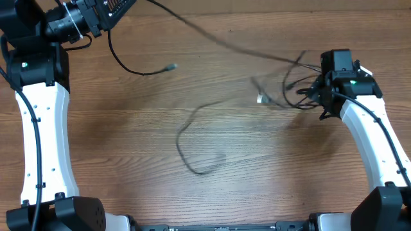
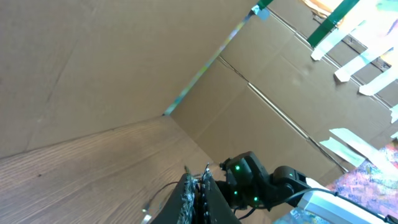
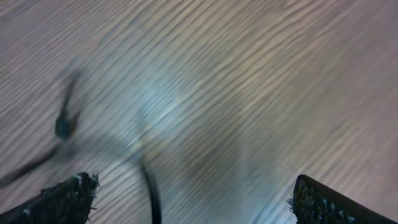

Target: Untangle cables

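Note:
In the overhead view my left gripper (image 1: pixel 114 11) is at the far left corner, shut on a thin black cable (image 1: pixel 212 36). That cable runs raised and blurred to a tangle (image 1: pixel 292 80) at the right, and its other part hangs in a loop ending in a plug (image 1: pixel 170 66). A separate cable (image 1: pixel 192 144) lies in a loose loop mid-table. My right gripper (image 1: pixel 307 91) is at the tangle. In the right wrist view the right gripper (image 3: pixel 193 186) is wide open, with a black cord (image 3: pixel 149 186) between its fingers, untouched. In the left wrist view the left gripper (image 2: pixel 198 173) has its jaws pressed together.
A small pale connector (image 1: pixel 260 98) lies left of the tangle. Cardboard walls (image 2: pixel 124 62) with tape strips rise behind the table. In the left wrist view the right arm (image 2: pixel 252 183) shows beyond my jaws. A dark plug (image 3: pixel 65 126) lies blurred on the wood.

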`<state>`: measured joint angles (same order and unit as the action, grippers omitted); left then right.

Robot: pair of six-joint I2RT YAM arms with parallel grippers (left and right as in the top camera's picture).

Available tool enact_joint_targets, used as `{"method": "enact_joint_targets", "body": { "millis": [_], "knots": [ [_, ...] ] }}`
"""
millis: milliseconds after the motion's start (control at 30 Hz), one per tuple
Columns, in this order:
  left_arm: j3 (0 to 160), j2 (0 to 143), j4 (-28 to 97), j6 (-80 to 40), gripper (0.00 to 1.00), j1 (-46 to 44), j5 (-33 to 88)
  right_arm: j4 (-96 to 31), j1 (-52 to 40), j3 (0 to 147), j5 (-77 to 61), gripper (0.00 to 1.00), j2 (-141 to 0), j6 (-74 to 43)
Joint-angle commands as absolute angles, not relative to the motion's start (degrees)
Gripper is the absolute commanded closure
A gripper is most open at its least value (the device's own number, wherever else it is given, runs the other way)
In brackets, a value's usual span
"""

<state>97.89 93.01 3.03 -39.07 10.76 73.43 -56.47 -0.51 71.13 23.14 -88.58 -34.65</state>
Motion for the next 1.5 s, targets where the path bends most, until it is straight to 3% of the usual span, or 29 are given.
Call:
{"method": "enact_joint_targets", "body": {
  "millis": [0,100,233,400,500,567,733,967,1467],
  "knots": [
    [99.39,91.96,5.04,-35.9,0.96,10.63,72.9,-54.65,0.54,71.02,11.05,0.0,-88.68,-29.45],
    [99.39,91.96,5.78,-35.55,0.96,10.63,72.88,-51.9,0.67,71.02,2.39,0.0,-88.31,-23.4],
    [99.39,91.96,5.78,-35.64,0.96,10.63,72.64,-50.81,1.56,71.83,3.03,0.0,-87.81,-25.43],
    [99.5,91.53,5.26,-38.04,0.96,9.82,71.35,-46.85,2.04,73.1,-23.09,0.0,-87.81,-24.47],
    [100.14,90.76,4.86,-39.24,0.96,9.74,70.04,-42.63,1.37,73.1,-39.7,0.0,-87.81,-17.52],
    [101.14,90.11,4.86,-40.18,0.96,9.8,69.41,-41.45,0.69,73.1,-42.11,0.0,-87.81,-12.93],
    [104.14,88.58,4.91,-42.54,0.96,10.41,68.14,-39.77,-0.75,73.1,-36.12,0.0,-87.83,-7.44],
    [113.91,88.23,4.91,-48.58,0.96,15.51,68.16,-41.1,-0.8,73.01,-4.8,0.0,-89.25,-18.92],
    [128.16,88.23,4.86,-58.54,0.96,40.27,75.07,-46.46,0.58,72.69,8.97,0.0,-102.72,-16.56]
  ]
}}
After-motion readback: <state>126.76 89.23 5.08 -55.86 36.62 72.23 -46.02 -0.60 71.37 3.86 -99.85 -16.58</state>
